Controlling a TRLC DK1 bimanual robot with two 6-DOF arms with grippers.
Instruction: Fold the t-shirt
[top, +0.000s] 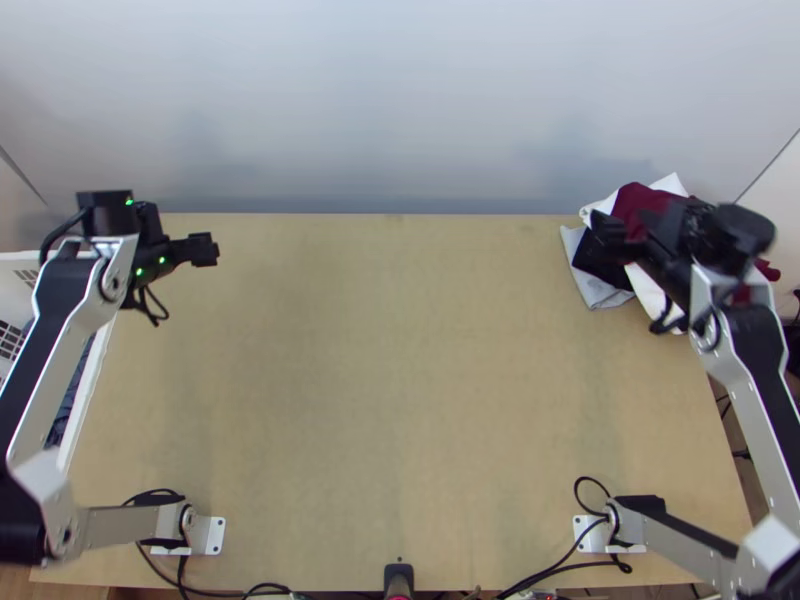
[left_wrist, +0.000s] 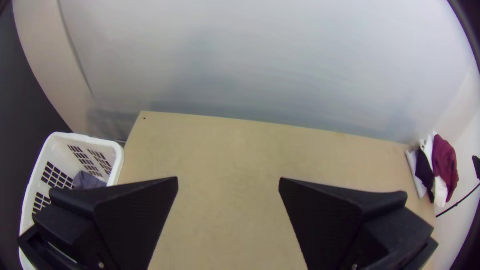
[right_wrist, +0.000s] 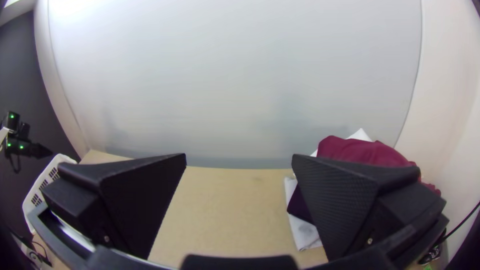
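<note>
Top view: L claw (top: 205, 250) is over the far L part of the worktop (top: 400, 350); R claw (top: 610, 235) is by the clothes pile (top: 635, 205) at the far R corner. Both claws released, pads wide apart w/ nothing between, per the wrist views. T-shirt: can't ID for sure; prob. the blue-grey cloth (left_wrist: 89, 181), bunched in the white laundry basket (left_wrist: 90, 141) off the L edge. None of it is spread for folding, so the job looks unstarted.

Risks: L claw could snag the basket's rim or slotted wall going in, b/c the cloth sits low inside. A deep pinch might bring up >1 garment or a wad, so it'd land twisted & need spreading 1st. R claw, so near the pile, could drag the maroon cloth (right_wrist: 367, 150) off if it swings low, b/c that one lies loosely on top.

View diffs: L wrist view looks down into the basket, while top view crops it at the edge w/ the L arm across. R wrist view gives the maroon cloth's rumpled top, plus white cloth (right_wrist: 360, 135) poking out behind; in top view the R arm crosses the pile. Finger gap's plain in both wrist views, hard to judge from top.
</note>
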